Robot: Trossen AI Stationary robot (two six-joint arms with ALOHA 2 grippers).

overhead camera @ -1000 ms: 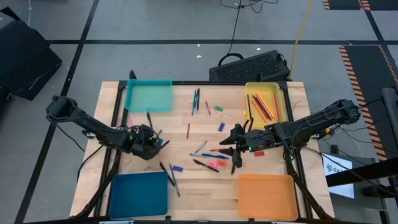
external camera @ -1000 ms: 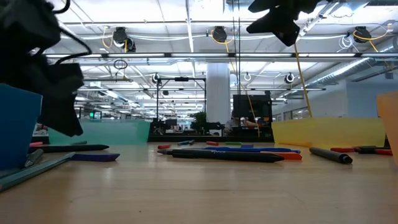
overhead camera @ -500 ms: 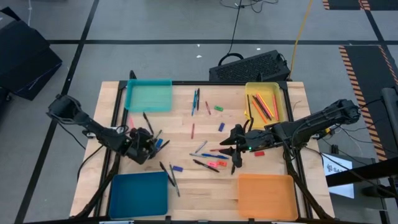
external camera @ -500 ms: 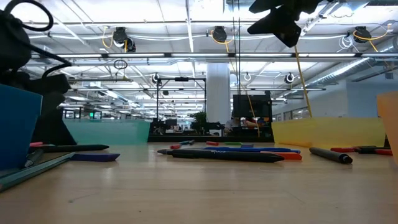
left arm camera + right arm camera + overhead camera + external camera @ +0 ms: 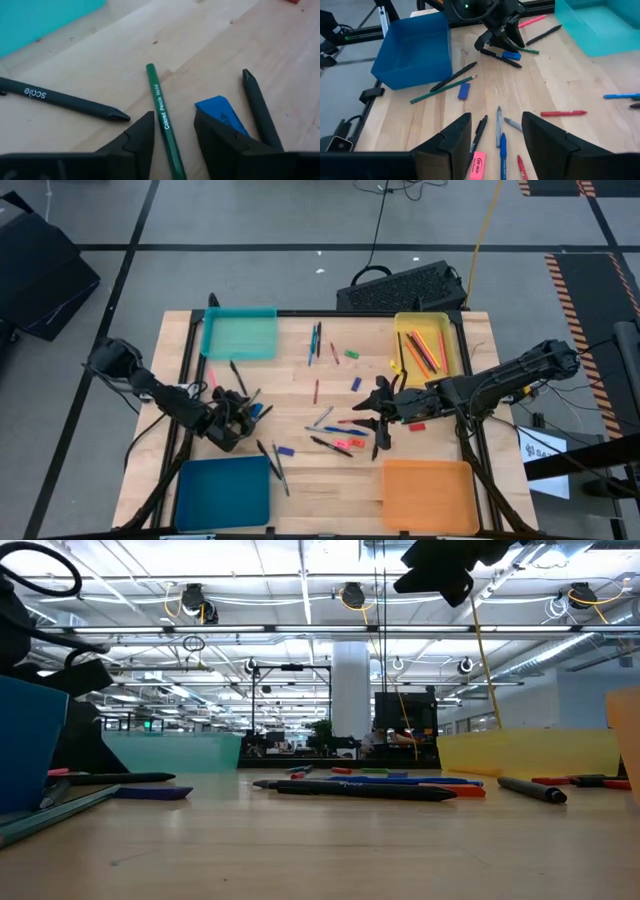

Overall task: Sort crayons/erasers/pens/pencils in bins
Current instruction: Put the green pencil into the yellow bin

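Scattered pens [image 5: 330,446], four bins [image 5: 239,333]

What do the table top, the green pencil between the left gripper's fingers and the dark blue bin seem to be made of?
The table top looks like pale, matt wood: grain lines and plank seams show. The green pencil between the left gripper fingers looks lacquered, probably wood; its print reads "Colored Pencils". The dark blue bin looks like smooth moulded plastic with thin, even walls.
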